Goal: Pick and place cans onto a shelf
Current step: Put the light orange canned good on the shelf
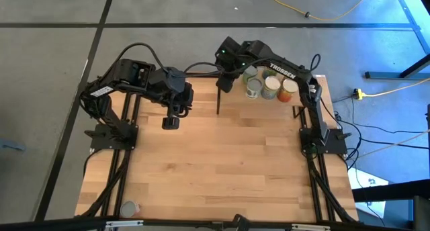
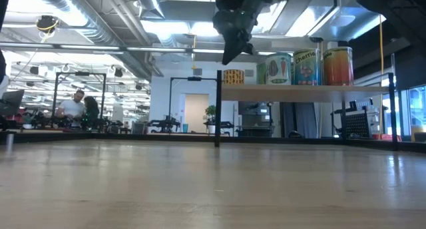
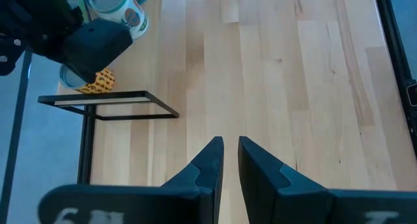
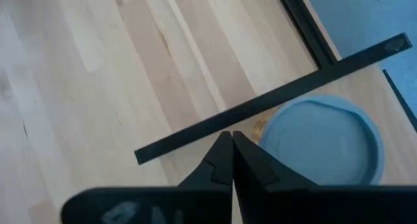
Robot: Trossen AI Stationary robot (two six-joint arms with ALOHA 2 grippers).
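Note:
Several cans (image 2: 306, 66) stand upright in a row on the shelf (image 2: 313, 92) at the table's far right; from above they show as lids (image 1: 271, 88). The leftmost one, a small yellow can (image 2: 233, 76) with a pale blue lid (image 4: 322, 142), stands at the shelf's left end. My right gripper (image 2: 233, 52) hangs shut just above and beside it, touching nothing (image 4: 229, 142). One more can (image 1: 127, 207) stands on the tabletop at the near left corner. My left gripper (image 3: 230, 152) waits above the table's far left with a narrow gap between its fingers and nothing in it.
The shelf is edged by a thin black rim (image 4: 260, 110) and stands on black posts (image 2: 218, 109). The middle and near part of the wooden tabletop (image 1: 222, 164) is bare. People sit at desks in the room beyond the table (image 2: 70, 109).

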